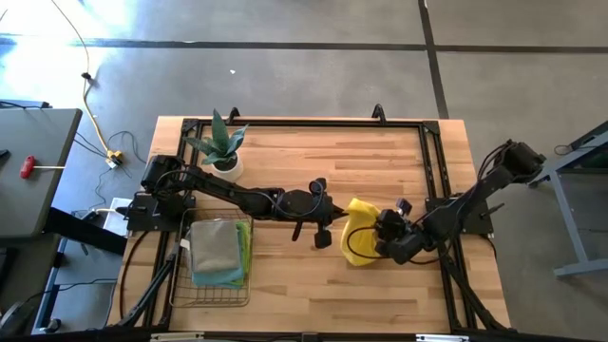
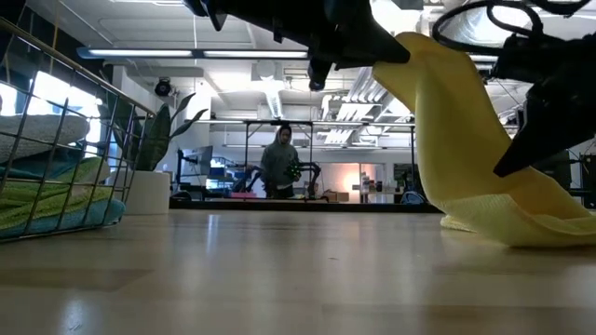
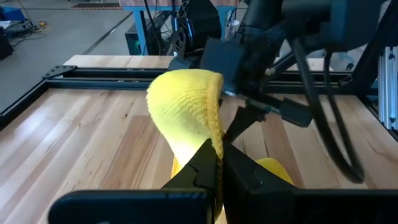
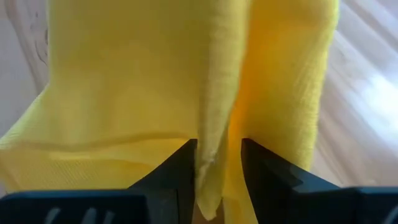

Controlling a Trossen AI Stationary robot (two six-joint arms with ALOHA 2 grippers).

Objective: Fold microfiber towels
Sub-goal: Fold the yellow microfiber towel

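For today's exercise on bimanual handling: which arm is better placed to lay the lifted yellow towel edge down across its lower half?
Probably the left. The left gripper pinches the yellow towel at its raised edge.

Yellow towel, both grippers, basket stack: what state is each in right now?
Yellow towel: lifted, one end draped on the table, held by the left gripper only.
Left gripper: jaws shut on a towel edge.
Right gripper: jaws closing around a fold of the towel.
Folded towels: stacked in the wire basket, grey on top.
Potted plant: upright at the table's back left.
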